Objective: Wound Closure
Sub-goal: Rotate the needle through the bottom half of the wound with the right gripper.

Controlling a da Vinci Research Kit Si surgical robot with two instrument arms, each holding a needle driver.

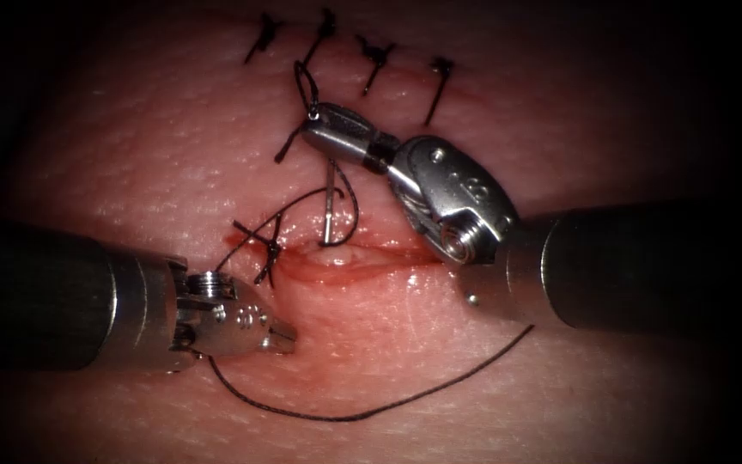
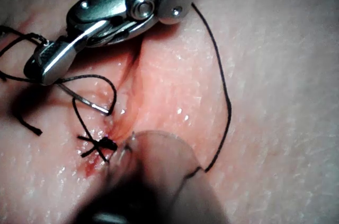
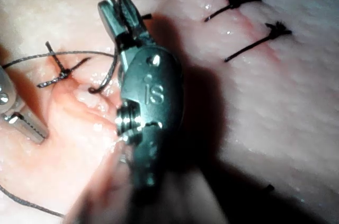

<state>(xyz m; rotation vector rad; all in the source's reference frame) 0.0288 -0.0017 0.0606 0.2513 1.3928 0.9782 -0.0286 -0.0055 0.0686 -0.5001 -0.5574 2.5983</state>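
Above the open cut point(image 1: 345, 258), my right tool point(image 1: 313, 120) has its jaws clamped on the curved needle point(image 1: 328, 206) near its blunt end. From there the needle hangs down toward the cut, and its tip meets the tissue point(image 1: 560, 129) at the cut's upper lip; I cannot tell how far it has gone in. Thread point(image 1: 371, 412) loops round the needle, and a long strand sweeps below the cut across the tissue to beneath my right tool's shaft. At the cut's left end sits a tied knot point(image 1: 270, 249) with short tails. Just below and left of that knot rests my left tool point(image 1: 283, 342), jaws together and gripping nothing I can see. Well above the cut runs a row of finished stitches point(image 1: 375, 60). Red fluid point(image 1: 388, 258) wets the cut's edges.
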